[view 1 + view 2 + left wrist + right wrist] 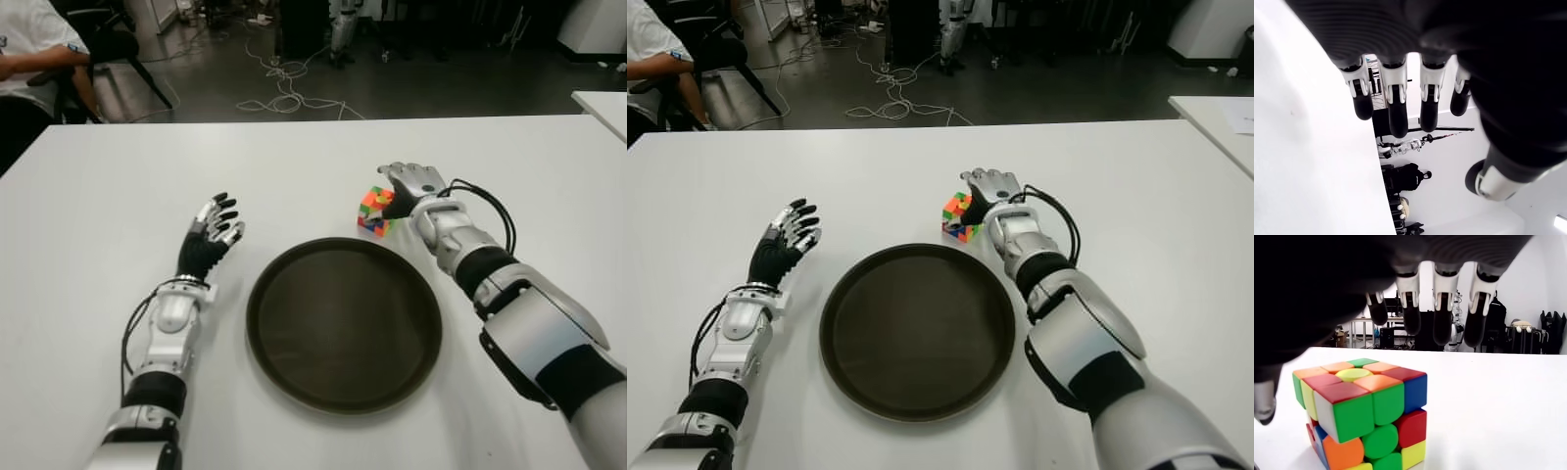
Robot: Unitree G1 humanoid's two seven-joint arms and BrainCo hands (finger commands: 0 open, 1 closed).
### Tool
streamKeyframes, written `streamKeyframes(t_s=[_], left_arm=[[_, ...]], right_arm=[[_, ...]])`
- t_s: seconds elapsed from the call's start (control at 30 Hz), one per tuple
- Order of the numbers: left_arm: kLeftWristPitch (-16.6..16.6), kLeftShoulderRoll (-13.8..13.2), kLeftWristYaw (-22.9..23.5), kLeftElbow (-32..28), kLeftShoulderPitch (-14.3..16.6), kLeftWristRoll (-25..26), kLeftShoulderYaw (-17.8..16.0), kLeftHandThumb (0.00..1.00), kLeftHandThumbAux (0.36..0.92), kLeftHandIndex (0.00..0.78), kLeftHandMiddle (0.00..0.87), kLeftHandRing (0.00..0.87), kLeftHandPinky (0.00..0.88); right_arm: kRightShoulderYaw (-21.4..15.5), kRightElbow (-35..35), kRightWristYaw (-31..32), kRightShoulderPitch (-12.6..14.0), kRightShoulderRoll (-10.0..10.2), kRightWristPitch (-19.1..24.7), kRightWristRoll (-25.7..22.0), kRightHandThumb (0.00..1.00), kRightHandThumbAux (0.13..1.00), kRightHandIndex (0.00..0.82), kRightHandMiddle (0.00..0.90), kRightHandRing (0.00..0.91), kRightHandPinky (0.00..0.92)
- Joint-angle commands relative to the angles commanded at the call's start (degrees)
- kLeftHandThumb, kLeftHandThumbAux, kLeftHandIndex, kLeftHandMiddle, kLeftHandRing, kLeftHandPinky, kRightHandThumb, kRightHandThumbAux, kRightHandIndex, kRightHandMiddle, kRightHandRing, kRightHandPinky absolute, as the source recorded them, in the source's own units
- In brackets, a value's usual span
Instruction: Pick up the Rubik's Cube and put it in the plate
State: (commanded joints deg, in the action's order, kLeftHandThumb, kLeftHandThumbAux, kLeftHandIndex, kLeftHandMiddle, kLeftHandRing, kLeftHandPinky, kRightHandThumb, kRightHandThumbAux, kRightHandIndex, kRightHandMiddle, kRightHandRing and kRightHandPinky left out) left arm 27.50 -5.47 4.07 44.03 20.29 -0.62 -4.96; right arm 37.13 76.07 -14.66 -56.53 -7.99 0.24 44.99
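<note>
White counter (294, 166) carries the multicoloured Rubik's Cube (373, 211); the right robot hand (411, 183), fingers spread and empty, should close squarely before lifting toward the round dark plate (269, 338).

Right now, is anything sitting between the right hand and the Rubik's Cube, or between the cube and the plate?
Nothing visible. The right hand hovers beside the Rubik's Cube, fingers open above it with nothing between. Only bare table separates the cube from the plate. The left hand shows left of the plate.
</note>
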Motion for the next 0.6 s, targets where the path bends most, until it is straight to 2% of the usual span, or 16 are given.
streamKeyframes(t_s=[0.6], left_arm=[[-1.4, 0.1, -0.9, -2.1, -0.7, -0.9, 0.5, 0.036, 0.679, 0.106, 0.169, 0.146, 0.106]], right_arm=[[1.8, -0.1, -1.5, 1.6, 0.2, -1.0, 0.6, 0.000, 0.447, 0.128, 0.182, 0.210, 0.287]])
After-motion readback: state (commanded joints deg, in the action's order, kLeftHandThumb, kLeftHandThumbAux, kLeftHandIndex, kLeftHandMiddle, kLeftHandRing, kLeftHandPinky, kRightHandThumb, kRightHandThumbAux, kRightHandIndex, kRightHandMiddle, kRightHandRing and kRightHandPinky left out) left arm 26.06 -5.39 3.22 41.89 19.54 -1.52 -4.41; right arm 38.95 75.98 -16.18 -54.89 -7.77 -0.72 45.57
